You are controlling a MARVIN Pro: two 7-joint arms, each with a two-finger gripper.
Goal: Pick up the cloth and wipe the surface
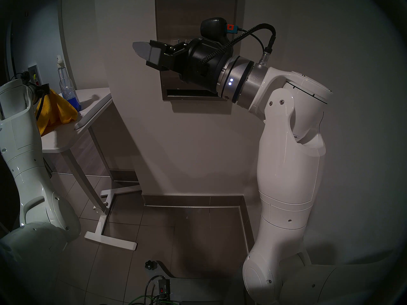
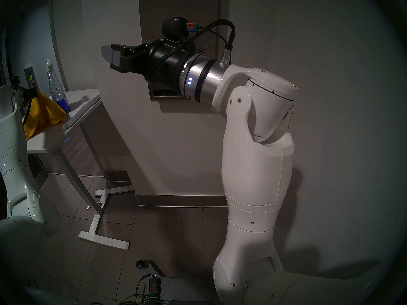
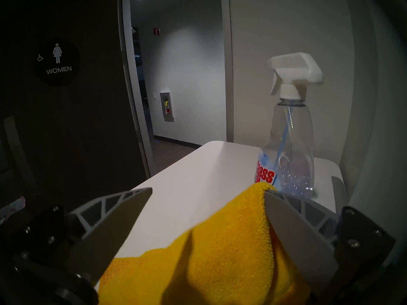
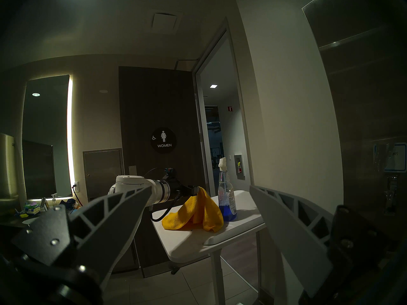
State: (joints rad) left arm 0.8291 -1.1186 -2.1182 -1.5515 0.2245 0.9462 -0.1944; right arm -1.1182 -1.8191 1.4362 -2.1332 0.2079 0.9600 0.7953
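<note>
The mustard-yellow cloth [image 1: 56, 109] sits on the white side table [image 1: 97, 104], pulled up into a peak. In the left wrist view the cloth [image 3: 220, 254] lies between my left gripper's [image 3: 208, 190] fingers and drapes against the one at the view's right; the jaws stand wide apart. From the right wrist view the cloth [image 4: 198, 212] hangs from the left gripper [image 4: 193, 190]. My right gripper [image 1: 145, 52] is open and empty, held in the air in front of the steel dispenser panel [image 1: 196, 11], above its dark slot [image 1: 191, 93]. The panel's blue-edged label [image 4: 396, 158] shows.
A spray bottle [image 1: 67, 86] with blue liquid stands on the table just right of the cloth, close to my left gripper's finger [image 3: 293, 227]. The table's white legs [image 1: 110, 240] stand on the tiled floor. An open doorway [image 4: 220, 133] and a dark door lie beyond.
</note>
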